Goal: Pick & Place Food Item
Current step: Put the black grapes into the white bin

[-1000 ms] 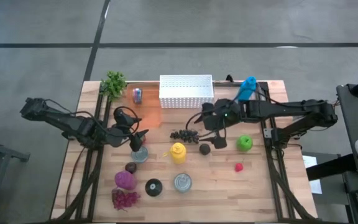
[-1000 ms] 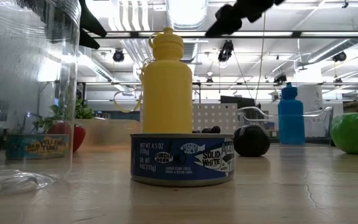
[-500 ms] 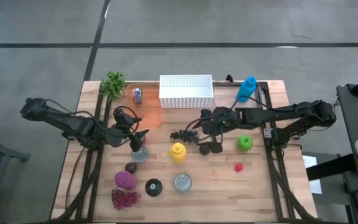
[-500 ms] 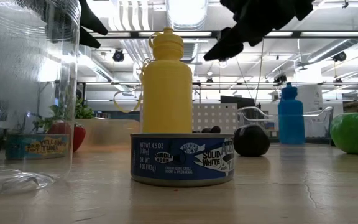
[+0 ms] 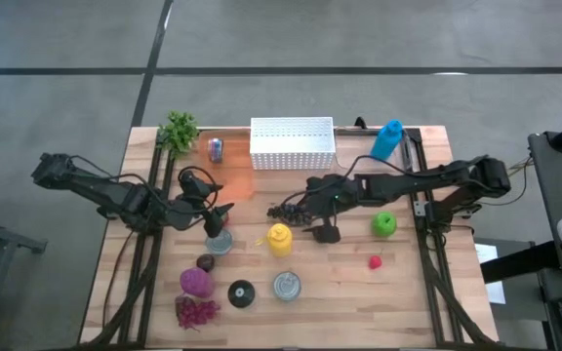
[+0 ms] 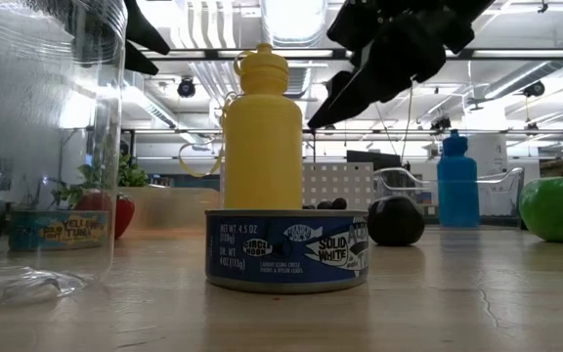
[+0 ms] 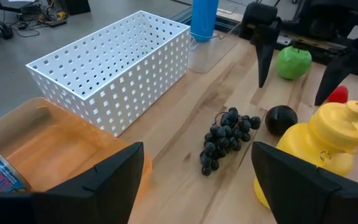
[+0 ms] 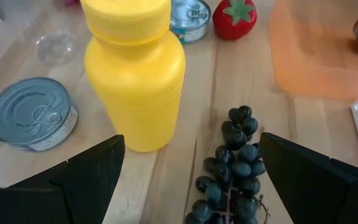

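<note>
While the right gripper (image 8: pixel 185 180) hangs wide open above the grapes (image 8: pixel 232 165), nothing is held.

The grapes lie on the table (image 5: pixel 408 283) just beside the yellow bottle (image 5: pixel 280 239), between it and the white basket (image 5: pixel 292 143). The left gripper (image 7: pixel 194 180) waits on the bottle's far side, fingers spread and empty. I'd judge the bunch light, soft and loose; take it across its thick middle, gently, since single berries may squash or roll off.
</note>
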Controlling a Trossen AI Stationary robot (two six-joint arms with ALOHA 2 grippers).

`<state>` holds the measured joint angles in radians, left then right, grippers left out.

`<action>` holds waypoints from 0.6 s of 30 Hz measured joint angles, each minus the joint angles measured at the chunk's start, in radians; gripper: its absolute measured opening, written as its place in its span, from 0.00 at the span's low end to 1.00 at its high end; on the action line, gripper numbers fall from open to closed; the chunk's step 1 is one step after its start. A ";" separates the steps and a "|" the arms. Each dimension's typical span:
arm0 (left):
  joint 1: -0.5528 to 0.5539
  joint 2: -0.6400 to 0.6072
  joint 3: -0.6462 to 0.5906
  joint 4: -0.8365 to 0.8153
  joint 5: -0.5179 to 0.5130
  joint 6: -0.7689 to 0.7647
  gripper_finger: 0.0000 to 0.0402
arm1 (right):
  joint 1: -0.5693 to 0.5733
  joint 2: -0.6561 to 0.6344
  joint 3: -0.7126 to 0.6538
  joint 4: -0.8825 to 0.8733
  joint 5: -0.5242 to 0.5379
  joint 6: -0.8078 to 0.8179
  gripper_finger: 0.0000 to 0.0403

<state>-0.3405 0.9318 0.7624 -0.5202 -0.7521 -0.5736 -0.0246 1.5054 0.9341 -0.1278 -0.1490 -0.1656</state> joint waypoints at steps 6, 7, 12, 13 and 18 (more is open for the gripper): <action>0.000 0.000 0.000 0.000 -0.002 0.000 0.76 | -0.002 0.004 -0.007 0.015 0.038 -0.026 0.92; 0.000 0.000 0.000 0.000 -0.006 0.000 0.75 | -0.002 0.004 -0.010 0.010 0.052 -0.027 0.92; 0.000 0.000 0.000 0.000 -0.008 0.000 0.74 | -0.007 0.008 -0.019 0.019 0.075 -0.032 0.91; 0.000 0.000 0.000 0.000 -0.008 0.000 0.75 | -0.010 0.015 -0.022 0.018 0.075 -0.031 0.90; 0.001 0.000 0.000 0.000 -0.008 0.000 0.76 | -0.023 0.058 -0.030 0.054 0.075 -0.041 0.83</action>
<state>-0.3397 0.9314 0.7624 -0.5201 -0.7598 -0.5735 -0.0478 1.5634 0.9044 -0.0740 -0.0741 -0.2064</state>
